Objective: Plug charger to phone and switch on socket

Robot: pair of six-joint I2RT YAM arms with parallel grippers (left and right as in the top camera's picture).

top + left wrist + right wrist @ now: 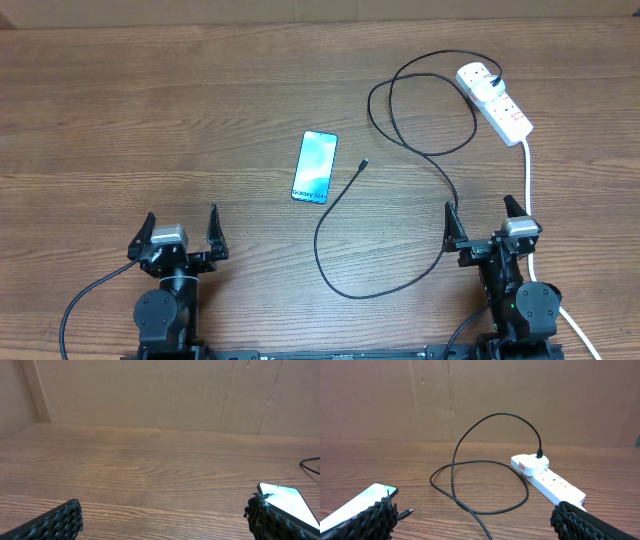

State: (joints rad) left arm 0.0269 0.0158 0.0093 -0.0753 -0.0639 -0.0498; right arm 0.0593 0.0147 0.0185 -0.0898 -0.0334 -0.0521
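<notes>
The phone [314, 167] lies flat mid-table with its screen lit; it also shows as the phone [287, 502] and the phone [362, 502]. The black charger cable [420, 150] loops across the table. Its connector tip [364, 163] rests just right of the phone, apart from it, and shows too as the connector tip [406, 512]. The cable's white plug [478, 75] sits in the socket strip [500, 108], seen also as the socket strip [552, 480]. My left gripper [181, 222] [165, 522] is open near the front left. My right gripper [480, 215] [475, 517] is open in front of the cable loops.
A thick white lead [527, 180] runs from the strip down past my right arm to the table's front edge. A cardboard wall [480, 395] stands behind the wooden table [150, 110].
</notes>
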